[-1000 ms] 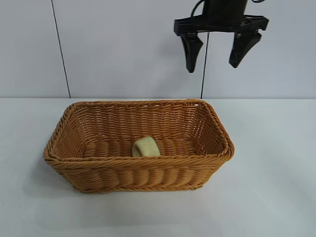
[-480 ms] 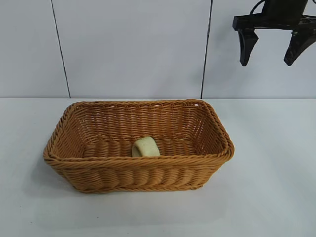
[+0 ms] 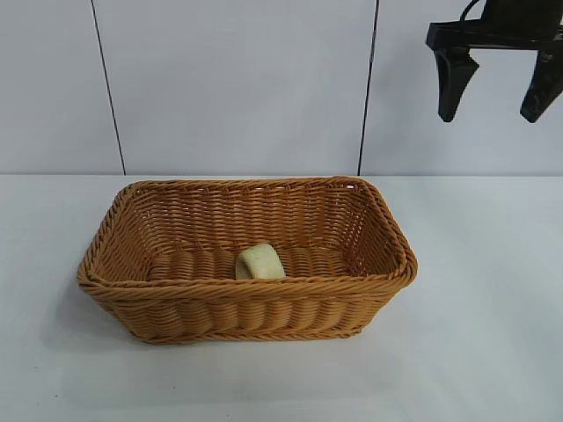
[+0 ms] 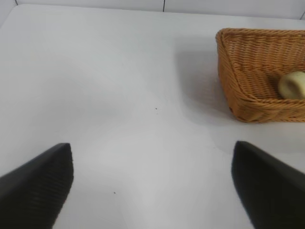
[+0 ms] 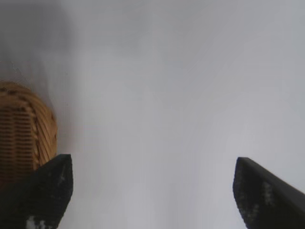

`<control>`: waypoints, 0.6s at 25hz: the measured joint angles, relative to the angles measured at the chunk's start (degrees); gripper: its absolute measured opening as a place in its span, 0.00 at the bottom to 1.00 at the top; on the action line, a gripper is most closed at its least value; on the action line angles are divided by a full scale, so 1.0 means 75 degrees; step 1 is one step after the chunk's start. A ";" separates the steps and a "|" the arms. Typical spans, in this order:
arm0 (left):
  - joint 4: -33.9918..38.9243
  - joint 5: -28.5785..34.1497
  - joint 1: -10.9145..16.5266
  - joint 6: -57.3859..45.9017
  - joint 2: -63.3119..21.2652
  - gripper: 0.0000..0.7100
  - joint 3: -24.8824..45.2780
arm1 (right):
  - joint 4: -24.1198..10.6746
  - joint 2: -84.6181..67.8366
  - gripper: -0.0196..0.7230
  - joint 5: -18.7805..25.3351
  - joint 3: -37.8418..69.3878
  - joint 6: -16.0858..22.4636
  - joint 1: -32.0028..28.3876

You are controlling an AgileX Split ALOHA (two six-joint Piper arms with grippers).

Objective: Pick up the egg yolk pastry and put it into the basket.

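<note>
Exterior view: the egg yolk pastry (image 3: 260,262) already lies inside the basket (image 3: 246,308), against its near wall, so the placing looks done; the right gripper (image 3: 499,83) hangs high beside the basket, jaws spread wide, holding nothing

Left wrist view: the left gripper (image 4: 152,183) is parked high over the bare table (image 4: 119,95), jaws wide and empty, with basket and pastry well off to one side

Right wrist view: only a basket corner shows, no pastry
</note>
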 joint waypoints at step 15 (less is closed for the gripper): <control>0.0000 0.0000 0.0000 0.0000 0.0000 0.98 0.0000 | 0.0083 -0.4838 0.88 0.0012 0.6007 -0.0306 0.0000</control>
